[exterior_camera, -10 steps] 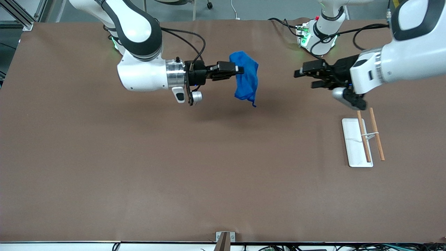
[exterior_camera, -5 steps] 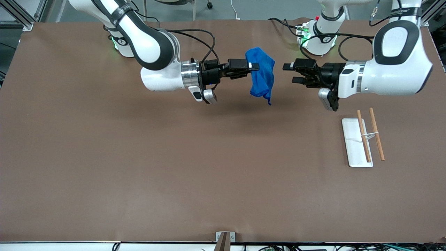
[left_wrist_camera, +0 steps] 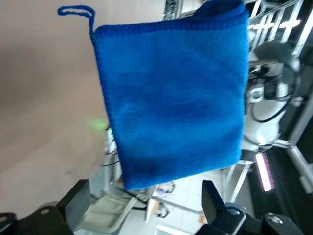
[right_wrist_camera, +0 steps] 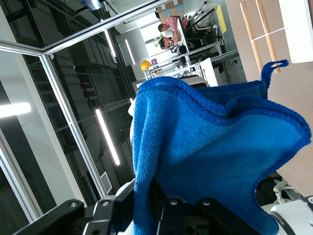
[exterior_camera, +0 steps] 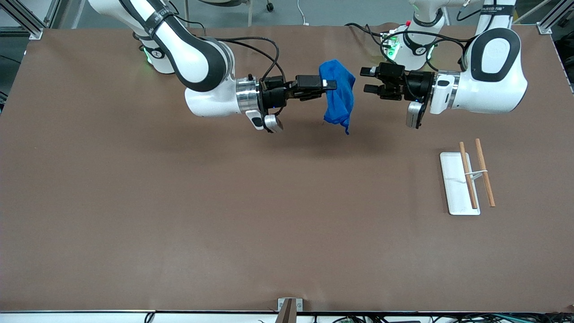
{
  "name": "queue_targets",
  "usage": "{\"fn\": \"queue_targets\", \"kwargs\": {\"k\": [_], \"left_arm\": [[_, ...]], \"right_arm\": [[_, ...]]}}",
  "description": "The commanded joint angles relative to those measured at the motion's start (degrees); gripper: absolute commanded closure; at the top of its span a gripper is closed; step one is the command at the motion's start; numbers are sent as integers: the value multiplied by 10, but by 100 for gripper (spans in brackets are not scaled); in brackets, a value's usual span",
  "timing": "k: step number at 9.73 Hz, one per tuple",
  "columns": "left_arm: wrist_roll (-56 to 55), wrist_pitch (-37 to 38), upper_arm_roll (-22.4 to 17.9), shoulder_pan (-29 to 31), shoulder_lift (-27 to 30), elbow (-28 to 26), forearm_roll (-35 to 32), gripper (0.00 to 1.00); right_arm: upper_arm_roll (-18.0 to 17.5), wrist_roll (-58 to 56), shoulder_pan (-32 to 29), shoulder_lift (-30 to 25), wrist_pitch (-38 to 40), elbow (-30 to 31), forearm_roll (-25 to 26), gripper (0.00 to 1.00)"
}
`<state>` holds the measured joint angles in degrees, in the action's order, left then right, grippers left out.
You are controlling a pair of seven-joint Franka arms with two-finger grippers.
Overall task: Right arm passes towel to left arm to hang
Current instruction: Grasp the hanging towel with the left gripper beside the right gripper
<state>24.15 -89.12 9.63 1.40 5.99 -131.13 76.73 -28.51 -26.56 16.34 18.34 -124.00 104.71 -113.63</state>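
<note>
I can read nothing for certain. My right arm [exterior_camera: 197,63] has white lettering on the upper black band [exterior_camera: 154,15], but the letters are too small for me to make out. My left arm [exterior_camera: 491,67] has a similar strip of white lettering on its top band [exterior_camera: 495,8], and I cannot tell those letters either. Each base carries a small round sticker with a dark mark, one on the right base [exterior_camera: 154,53] and one on the left base [exterior_camera: 419,50]. Neither mark is legible. My wrist views show no writing I can read.
</note>
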Motion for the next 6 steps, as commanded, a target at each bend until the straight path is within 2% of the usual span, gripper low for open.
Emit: {"fn": "queue_targets", "kwargs": {"k": [1,3,6], "left_arm": [[23,-5,2,12,-2,-45,53,1],[50,-4,3,12,-9,-61,59,2],[67,-22,14,7,-34,-61,139,6]], "right_arm": [[-2,-13,1,-7,-5,2,-21,100],[-2,-10,0,-10,-5,2,-21,100],[-2,-10,0,-10,-5,3,-22,100]]}}
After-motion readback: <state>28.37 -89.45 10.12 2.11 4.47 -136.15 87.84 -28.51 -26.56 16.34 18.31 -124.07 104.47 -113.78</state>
